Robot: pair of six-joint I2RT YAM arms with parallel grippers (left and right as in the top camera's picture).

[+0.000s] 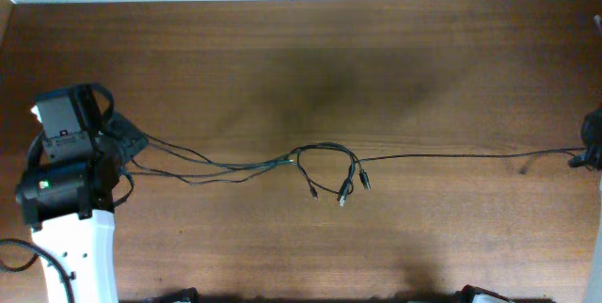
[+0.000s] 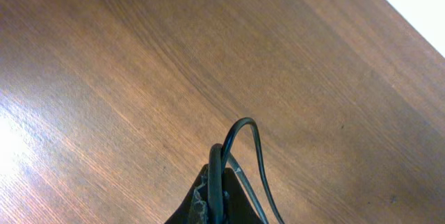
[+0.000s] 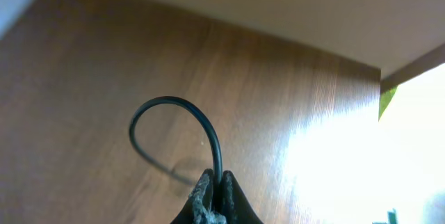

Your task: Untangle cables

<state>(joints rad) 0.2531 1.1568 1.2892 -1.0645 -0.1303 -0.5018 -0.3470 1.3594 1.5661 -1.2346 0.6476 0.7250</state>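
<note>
Overhead, the cables (image 1: 287, 160) stretch across the wooden counter (image 1: 329, 58), their plug ends (image 1: 343, 197) bunched mid-counter and too small to identify. The left end effector (image 1: 127, 141) is clamped tight on several strands. The right end effector (image 1: 591, 149), cut off at the frame edge, pinches one strand.

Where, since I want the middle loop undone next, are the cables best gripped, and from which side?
Probably on one of the short free tails just above its plug end, coming straight down from above. Those tails hang slack above the table, splayed toward the near edge below the loop, while the rest of the cables is stretched out straight.
</note>
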